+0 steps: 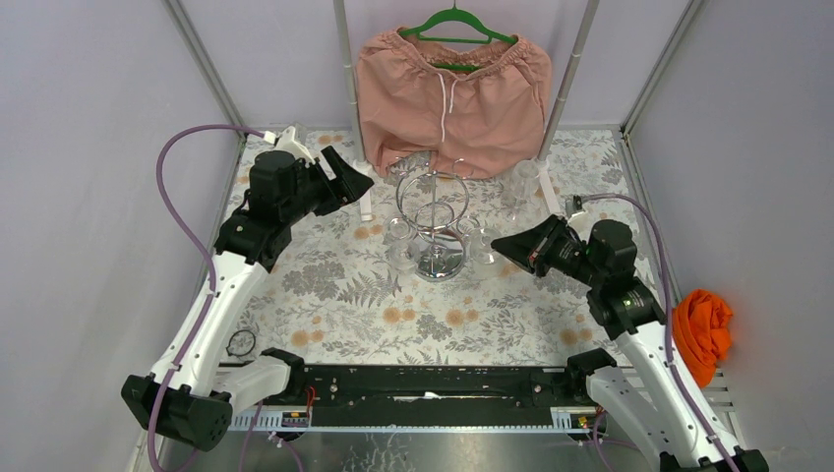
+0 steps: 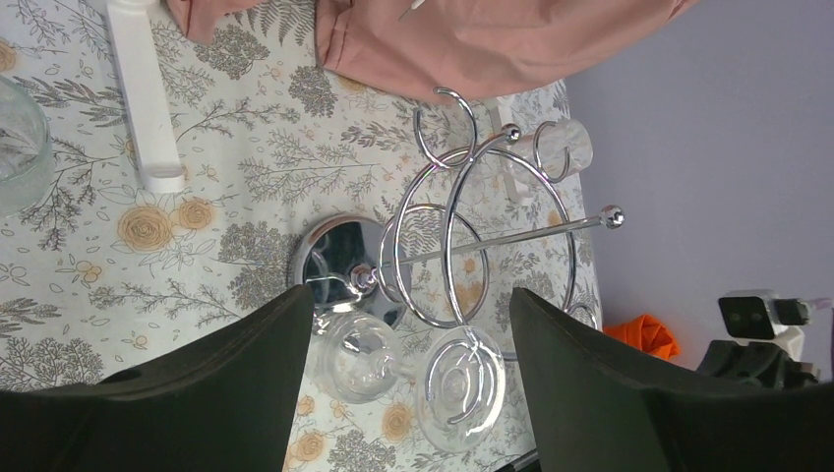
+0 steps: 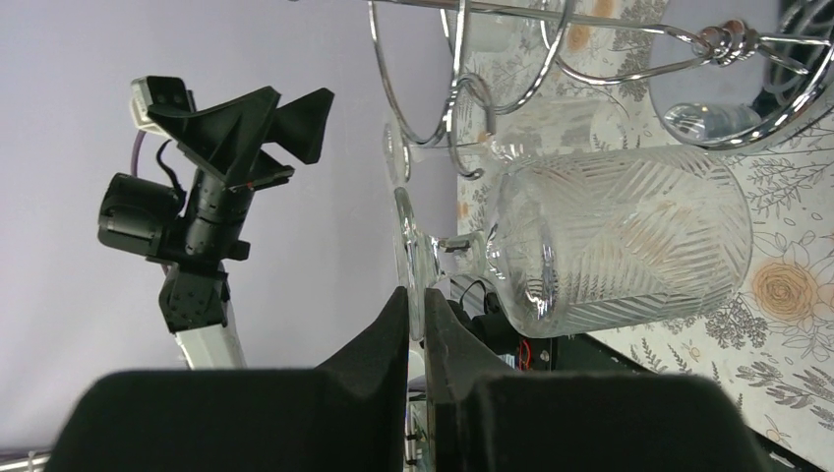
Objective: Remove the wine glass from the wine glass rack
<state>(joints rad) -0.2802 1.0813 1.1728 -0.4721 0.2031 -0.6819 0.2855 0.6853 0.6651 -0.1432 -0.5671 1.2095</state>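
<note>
Though clear, wine glass (image 3: pixel 629 236) (chevron-etched)

White-and-black left arm (image 1: pixel 209 320) extends forward on the left, wrist bent inward. Black two-finger left tool (image 1: pixel 354 177) is wide open, fingers (image 2: pixel 236 379) spread and gripping nothing. White-and-black right arm (image 1: pixel 644 364) angles in from the right. Black right tool (image 1: pixel 499 244) points left, fingers (image 3: pixel 364 364) closed to a slit, pinching the foot of the clear patterned wine glass (image 3: pixel 629 246).
</note>
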